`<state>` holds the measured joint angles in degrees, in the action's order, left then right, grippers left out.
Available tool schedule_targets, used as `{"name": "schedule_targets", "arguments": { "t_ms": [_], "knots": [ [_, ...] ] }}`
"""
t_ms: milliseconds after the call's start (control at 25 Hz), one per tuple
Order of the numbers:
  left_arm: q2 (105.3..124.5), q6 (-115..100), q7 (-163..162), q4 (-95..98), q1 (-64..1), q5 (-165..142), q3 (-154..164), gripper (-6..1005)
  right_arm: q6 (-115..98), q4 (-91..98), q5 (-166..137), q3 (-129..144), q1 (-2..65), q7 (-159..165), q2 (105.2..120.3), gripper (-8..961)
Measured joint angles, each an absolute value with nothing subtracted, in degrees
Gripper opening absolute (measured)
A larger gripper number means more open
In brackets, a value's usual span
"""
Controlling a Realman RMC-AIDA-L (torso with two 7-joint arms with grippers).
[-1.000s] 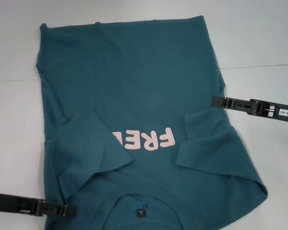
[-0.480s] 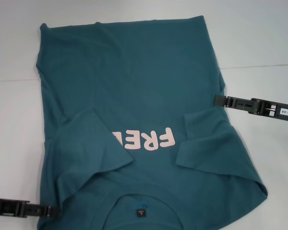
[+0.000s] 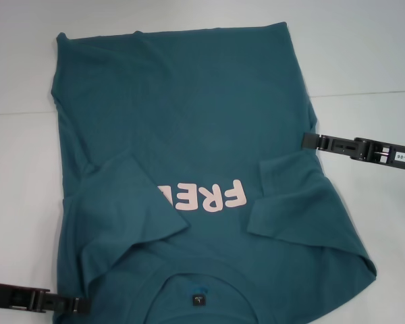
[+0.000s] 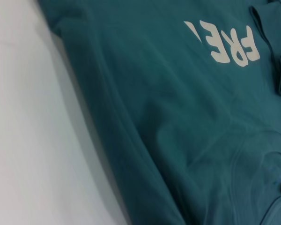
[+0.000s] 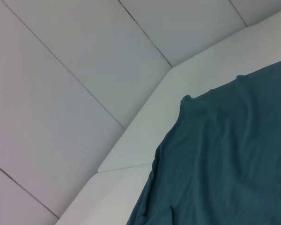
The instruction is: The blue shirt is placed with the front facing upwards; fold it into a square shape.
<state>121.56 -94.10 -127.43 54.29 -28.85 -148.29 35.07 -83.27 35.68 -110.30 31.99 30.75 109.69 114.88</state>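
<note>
head view: blue shirt (image 3: 189, 135) between both grippers

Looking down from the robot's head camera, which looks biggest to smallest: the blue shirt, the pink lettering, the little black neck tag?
1. The blue shirt, filling most of the view.
2. The pink lettering, partly covered by a folded-in sleeve.
3. The neck tag, a tiny black square.

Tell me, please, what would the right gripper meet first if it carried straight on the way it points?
Probably the blue shirt: the right gripper points at its side edge, though its height, and whether it's touching already, is unclear.
</note>
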Motion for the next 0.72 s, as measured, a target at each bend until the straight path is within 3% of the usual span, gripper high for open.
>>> {"name": "schedule_targets", "arguments": {
  "t_ms": [720],
  "knots": [
    [121.51, -91.8, -128.4, 53.4, -29.8, -149.0, 36.1, 883, -83.3, 35.7, -110.3, 32.0, 30.6, 109.7, 114.87, 941]
  ]
}}
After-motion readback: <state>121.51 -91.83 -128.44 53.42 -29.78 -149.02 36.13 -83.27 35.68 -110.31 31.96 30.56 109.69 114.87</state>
